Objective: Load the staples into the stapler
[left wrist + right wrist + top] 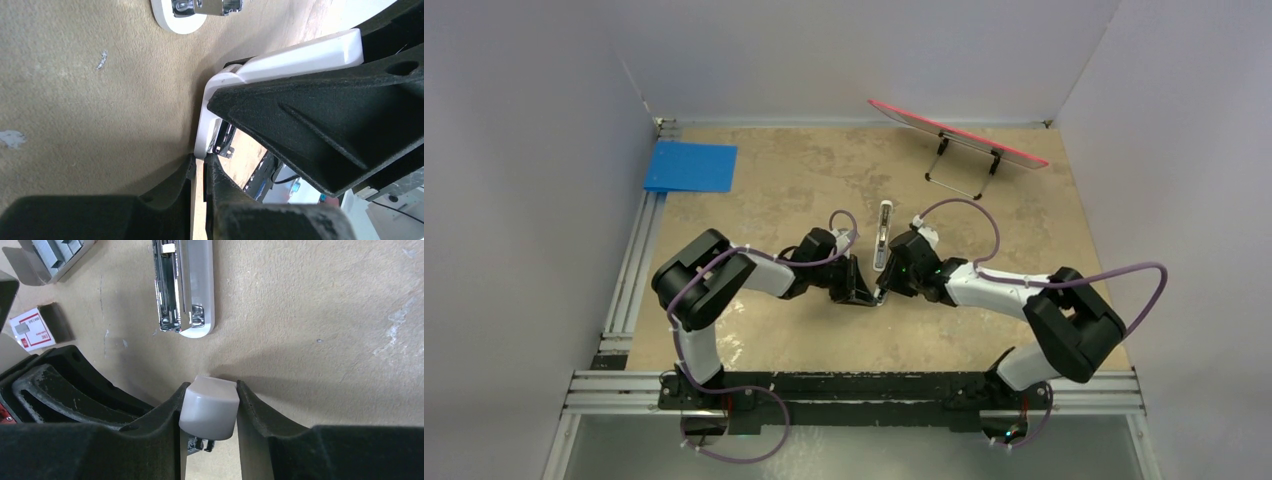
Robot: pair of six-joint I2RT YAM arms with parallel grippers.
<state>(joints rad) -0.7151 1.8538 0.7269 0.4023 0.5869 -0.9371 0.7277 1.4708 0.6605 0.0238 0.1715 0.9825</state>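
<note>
- While I'm watching on the top cam, both arms are bent in toward the middle of the table (804,180) with their heads almost touching. The stapler (884,236) lies flat just past them, its long axis pointing away from the bases.
- Right gripper (211,387): the fingers are clamped on a stubby white piece (208,407), one pad on each side, with its rounded end poking out toward the stapler. There's bare table between that piece and the stapler, so they're near but not touching.
- On the right wrist cam the stapler shows its metal channel along the left side and the white shell on the right.
- The staples (52,249) are dark-grey strips in a grey tray (22,267) at the top-left corner of that view, off to the side of the stapler. A red-and-white box (30,331) lies just below the tray.
- Left gripper (201,161): the fingers are pinched down to a sliver, with the tips right at the end of the white piece. I can't tell if they actually grip its edge or only touch it.
- In the way: the right gripper's black body fills most of the right half of the left wrist view. The left gripper's body crowds the lower left of the right wrist view, between the held piece and the box.
- Further out there's a blue flat sheet (690,166) in the far-left corner and a red board on a wire stand (954,135) at the far right, both well apart from the arms.
</note>
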